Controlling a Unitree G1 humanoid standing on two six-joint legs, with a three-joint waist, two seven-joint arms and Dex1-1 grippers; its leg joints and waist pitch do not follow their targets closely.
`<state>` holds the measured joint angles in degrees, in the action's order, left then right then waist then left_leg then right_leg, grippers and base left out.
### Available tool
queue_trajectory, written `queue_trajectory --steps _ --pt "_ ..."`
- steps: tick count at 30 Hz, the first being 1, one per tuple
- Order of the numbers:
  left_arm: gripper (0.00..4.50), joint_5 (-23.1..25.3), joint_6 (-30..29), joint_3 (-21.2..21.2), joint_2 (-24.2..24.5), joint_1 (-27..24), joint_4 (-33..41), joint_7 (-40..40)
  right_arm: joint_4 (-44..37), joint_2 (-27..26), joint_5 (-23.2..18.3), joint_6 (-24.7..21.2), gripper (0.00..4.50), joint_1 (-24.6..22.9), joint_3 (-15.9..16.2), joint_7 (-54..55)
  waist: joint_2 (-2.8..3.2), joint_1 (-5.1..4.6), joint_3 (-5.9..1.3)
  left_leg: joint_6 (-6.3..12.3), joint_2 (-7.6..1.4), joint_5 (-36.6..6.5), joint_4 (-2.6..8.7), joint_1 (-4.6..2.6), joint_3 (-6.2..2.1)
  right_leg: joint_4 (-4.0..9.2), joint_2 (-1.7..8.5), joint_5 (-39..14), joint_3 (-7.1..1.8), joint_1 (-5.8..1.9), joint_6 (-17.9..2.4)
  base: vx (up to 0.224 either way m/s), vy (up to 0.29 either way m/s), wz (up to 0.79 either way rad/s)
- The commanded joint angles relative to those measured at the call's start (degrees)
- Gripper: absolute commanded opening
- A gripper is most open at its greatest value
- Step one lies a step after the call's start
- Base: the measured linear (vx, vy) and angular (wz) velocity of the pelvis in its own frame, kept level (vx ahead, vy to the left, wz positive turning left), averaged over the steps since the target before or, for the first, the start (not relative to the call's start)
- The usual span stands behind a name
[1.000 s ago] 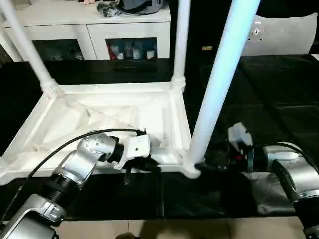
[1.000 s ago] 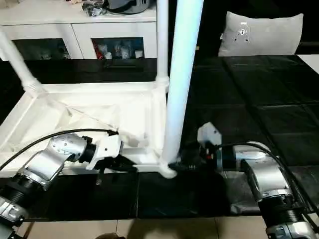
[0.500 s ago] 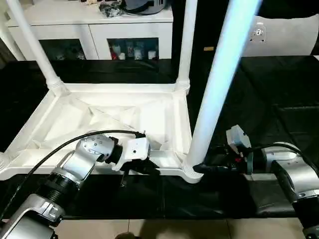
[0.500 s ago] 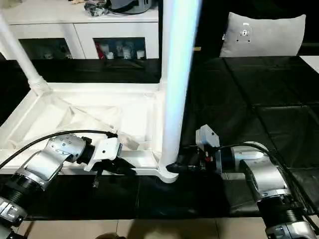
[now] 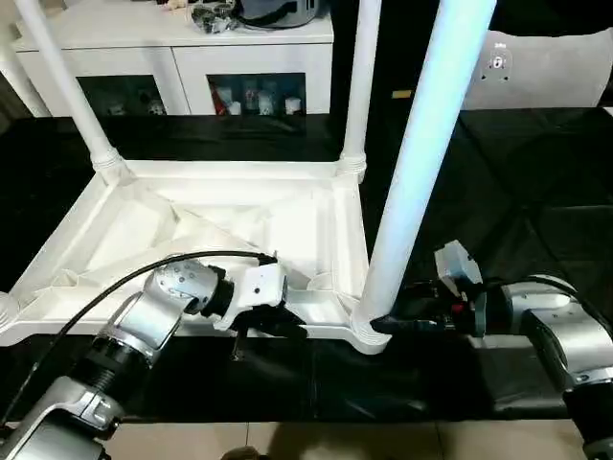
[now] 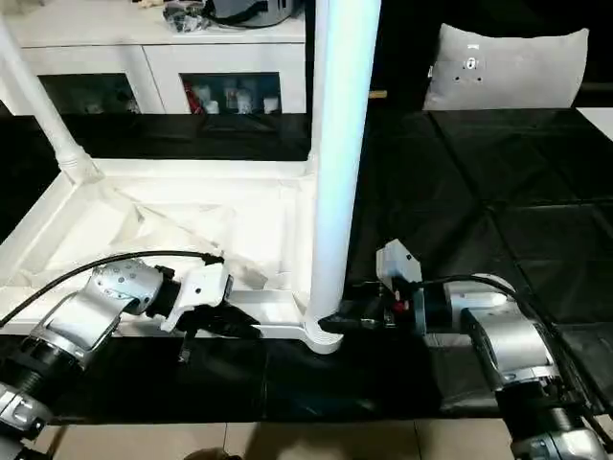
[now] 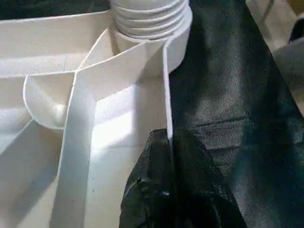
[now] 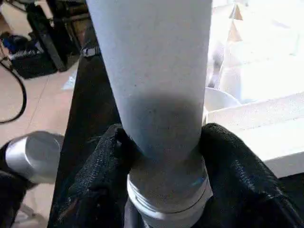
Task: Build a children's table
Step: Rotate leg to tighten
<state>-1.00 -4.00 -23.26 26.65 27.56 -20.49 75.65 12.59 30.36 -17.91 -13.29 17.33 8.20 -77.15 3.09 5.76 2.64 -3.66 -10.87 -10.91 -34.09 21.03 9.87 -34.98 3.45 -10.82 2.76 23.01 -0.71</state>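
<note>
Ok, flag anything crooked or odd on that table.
Far-left leg leans outward, unlike the upright far-right leg. Near leg tilts slightly too, right end effector clamped at its base. Tabletop looks undamaged.

One tabletop (image 5: pixel 201 225), three upright legs (image 5: pixel 417 163), one cabinet (image 5: pixel 182 57), one cushion (image 6: pixel 503 67)

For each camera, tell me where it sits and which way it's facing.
Head eyes: look forward and down at the upturned tabletop; both silver forearms show.
Left wrist: along the left gripper, shut on the tabletop's rim.
Right wrist: along the right gripper, clasping the near leg.
Shared: that leg and its corner socket.
</note>
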Motion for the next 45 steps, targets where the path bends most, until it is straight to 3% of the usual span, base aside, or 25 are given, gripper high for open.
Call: queue_trajectory --steps 1,2,3,4,6,7,8,9,11,13,14,15,16,18,21,22,27,31,35,37,38,40,43,45 --pt "0.00 -0.51 -4.57 -0.99 -2.21 -0.69 1.87 -2.14 -0.71 -2.81 -0.07 -4.77 1.96 -0.58 1.39 5.10 -0.83 -0.02 -3.33 3.39 -2.11 -9.85 3.81 -0.22 -0.45 4.56 4.08 -14.72 -2.21 -2.81 -11.90 0.000 0.000 0.00" --pt "0.00 -0.74 -6.02 -0.68 -2.79 -0.65 2.32 -3.06 -0.45 -3.72 0.47 -6.21 1.96 -0.38 1.27 7.52 -0.72 -0.18 -3.25 3.05 -2.12 -10.28 3.91 -0.31 -0.45 4.49 4.00 -15.37 -2.22 -2.75 -11.87 0.000 0.000 0.00" --pt "0.00 -0.81 -8.23 -0.04 -4.17 -0.39 2.66 -5.40 0.31 -5.69 2.44 -7.06 1.96 0.01 1.18 12.56 -0.77 -0.54 -2.77 2.09 -1.90 -13.11 4.17 -0.45 -0.51 5.24 4.11 -22.00 -2.09 -2.49 -10.38 0.000 0.000 0.00" --pt "0.00 -0.80 -9.03 0.21 -4.76 -0.24 2.69 -6.38 0.71 -6.59 3.11 -7.39 1.96 0.21 1.03 14.63 -0.81 -0.83 -2.70 1.45 -1.83 -13.71 4.24 -0.48 -0.62 5.34 4.19 -23.99 -2.08 -2.53 -9.82 0.000 0.000 0.00" --pt "0.00 -0.81 -11.77 0.95 -7.11 0.27 2.90 -9.88 2.24 -10.48 4.63 -8.43 1.96 1.01 0.07 21.93 -0.77 -1.45 -2.51 0.25 -1.60 -15.08 4.46 -0.53 -0.89 5.88 4.33 -29.39 -1.96 -2.45 -7.60 0.000 0.000 0.00" --pt "0.00 -0.36 -13.89 1.41 -8.72 0.60 3.16 -12.54 2.82 -12.81 5.05 -9.74 1.96 1.51 -0.58 26.11 -0.89 -2.35 -2.39 -0.30 -1.35 -16.82 4.55 -0.57 -1.13 6.49 4.37 -33.33 -1.77 -2.40 -5.57 0.000 0.000 0.00" --pt "0.00 -0.08 -14.90 1.67 -9.54 0.73 3.27 -13.94 3.07 -14.03 5.26 -10.37 1.96 1.75 -0.83 28.18 -0.89 -2.35 -2.39 -0.30 -1.35 -16.82 4.55 -0.57 -1.13 6.49 4.37 -33.33 -1.77 -2.40 -5.57 0.000 0.000 0.00" --pt "0.00 0.60 -17.19 2.21 -11.28 1.02 3.44 -17.00 3.67 -16.36 5.92 -11.25 1.95 2.35 -1.42 32.43 -0.76 -3.07 -2.20 -0.53 -1.20 -18.28 4.64 -0.42 -1.31 6.79 4.24 -34.95 -1.54 -2.35 -4.70 0.000 0.000 0.00" --pt "0.00 1.40 -18.81 2.96 -13.23 1.49 2.92 -20.65 5.15 -18.67 7.03 -11.31 1.95 3.36 -2.19 37.30 -0.66 -4.19 -2.15 -0.79 -0.82 -20.93 4.26 -1.10 -1.51 7.49 4.35 -38.77 -1.16 -1.89 -3.40 0.000 0.000 0.00" --pt "0.00 1.87 -20.75 4.03 -15.77 2.03 2.62 -24.70 7.81 -21.40 8.89 -10.04 1.95 4.95 -3.80 44.46 -0.41 -4.66 -2.29 -0.40 -0.90 -21.54 4.47 -1.07 -1.68 7.68 4.26 -37.76 -1.01 -1.92 -3.31 0.000 0.000 0.00" --pt "0.00 1.87 -20.75 4.03 -15.77 2.03 2.62 -24.70 7.81 -21.40 8.89 -10.04 1.95 4.95 -3.80 44.46 0.01 -5.02 -2.35 -0.38 -1.09 -22.00 4.74 -0.93 -1.84 7.64 4.20 -35.26 -0.76 -2.10 -4.00 0.000 0.000 0.00" --pt "0.00 2.06 -21.06 4.53 -16.88 2.29 2.35 -26.39 8.82 -22.23 9.52 -8.59 1.95 5.43 -4.26 46.43 -0.01 -5.17 -2.36 -0.28 -1.16 -22.43 4.84 -0.78 -1.94 7.62 4.18 -34.19 -0.61 -2.25 -4.21 0.000 0.000 0.00" --pt "0.00 2.21 -21.13 4.67 -17.93 2.51 2.13 -27.57 9.34 -23.23 9.33 -6.82 2.51 5.53 -5.05 47.30 0.00 -5.43 -2.47 -0.15 -1.31 -23.33 4.89 -1.03 -1.85 7.65 4.17 -32.07 -0.48 -2.11 -4.93 0.000 0.000 0.00" --pt "0.00 2.94 -20.71 4.62 -18.59 2.70 1.97 -28.57 8.96 -24.21 8.89 -4.97 2.64 5.24 -6.07 47.66 0.05 -5.53 -2.61 0.37 -1.40 -23.40 4.95 -1.03 -1.80 7.57 4.25 -29.16 -0.52 -2.25 -6.13 0.000 0.000 0.00" --pt "0.00 3.98 -18.74 4.15 -16.99 2.78 1.68 -27.96 6.75 -23.21 7.59 -2.60 2.86 3.67 -6.61 44.61 0.28 -5.11 -2.94 1.14 -1.69 -20.51 5.10 -0.74 -1.53 6.89 4.30 -21.47 -1.03 -2.60 -8.61 0.000 0.000 0.00" --pt "0.00 4.12 -18.41 4.02 -16.46 2.76 1.58 -27.58 6.44 -22.74 7.36 -2.25 3.00 3.37 -6.69 43.87 0.02 -4.97 -2.97 1.57 -1.67 -19.62 5.02 -0.75 -1.27 6.70 4.22 -19.39 -1.14 -2.67 -9.47 0.000 0.000 0.00" --pt "0.00 4.85 -15.57 2.96 -12.65 2.23 0.89 -23.43 4.49 -18.51 6.11 -0.13 3.43 1.65 -6.33 36.97 0.33 -4.38 -3.22 2.92 -1.68 -16.60 4.80 -0.56 -1.00 6.42 4.51 -18.08 -1.07 -2.97 -10.35 0.000 0.000 0.00" --pt "0.00 4.88 -11.46 1.98 -9.09 1.91 0.33 -18.33 3.05 -13.68 5.22 0.77 3.72 0.52 -5.83 29.54 -0.04 -3.31 -3.56 4.26 -1.69 -12.11 4.40 -0.26 -0.75 5.76 4.56 -13.35 -1.11 -3.32 -11.43 0.000 0.000 0.00" --pt "0.00 3.85 -7.71 1.24 -6.91 1.62 0.37 -13.37 3.10 -10.19 6.21 1.87 4.00 0.56 -5.00 25.78 0.21 -2.53 -4.04 5.46 -2.03 -6.99 3.93 -0.16 -0.71 4.72 4.42 -6.40 -1.01 -3.24 -13.51 0.000 0.000 0.00" --pt "0.00 3.08 -5.57 0.55 -5.32 1.37 0.51 -10.04 2.27 -8.01 4.74 2.26 4.00 0.51 -4.58 20.94 0.20 -2.16 -4.02 6.01 -2.16 -6.45 3.84 -0.26 -0.58 4.42 4.35 -4.10 -1.00 -3.10 -14.49 0.000 0.000 0.00" --pt "0.00 3.02 -4.78 0.26 -4.71 1.38 0.38 -8.90 1.57 -6.97 3.83 2.16 4.00 0.39 -4.28 18.27 -0.09 -1.80 -4.04 6.38 -2.13 -7.49 3.78 -0.31 -0.51 4.34 4.32 -4.31 -0.89 -3.25 -14.81 0.000 0.000 0.00" --pt "0.00 2.96 -3.02 -0.36 -3.57 1.56 -0.15 -6.84 0.39 -4.85 2.26 2.08 4.00 0.24 -3.58 13.17 -0.02 -1.43 -3.86 6.72 -2.33 -8.23 3.84 -0.22 -0.43 4.39 4.47 -5.43 -0.95 -3.28 -14.42 0.000 0.000 0.00" --pt "0.00 2.24 -1.34 -1.09 -2.27 1.81 -0.42 -2.92 0.86 -2.65 1.69 2.45 3.72 1.01 -2.80 8.13 -0.57 -0.85 -3.66 6.04 -2.33 -9.97 3.92 -0.33 -0.28 4.82 4.73 -9.90 -1.03 -3.12 -13.50 0.000 0.000 0.00" --pt "0.00 2.08 -0.59 -1.28 -1.95 1.92 -0.55 -1.66 1.00 -1.97 1.37 2.53 3.65 1.29 -2.47 6.52 -0.50 -0.56 -3.59 5.10 -2.32 -10.72 3.95 -0.54 -0.25 5.09 4.78 -13.09 -1.15 -2.89 -12.65 0.000 0.000 0.00"
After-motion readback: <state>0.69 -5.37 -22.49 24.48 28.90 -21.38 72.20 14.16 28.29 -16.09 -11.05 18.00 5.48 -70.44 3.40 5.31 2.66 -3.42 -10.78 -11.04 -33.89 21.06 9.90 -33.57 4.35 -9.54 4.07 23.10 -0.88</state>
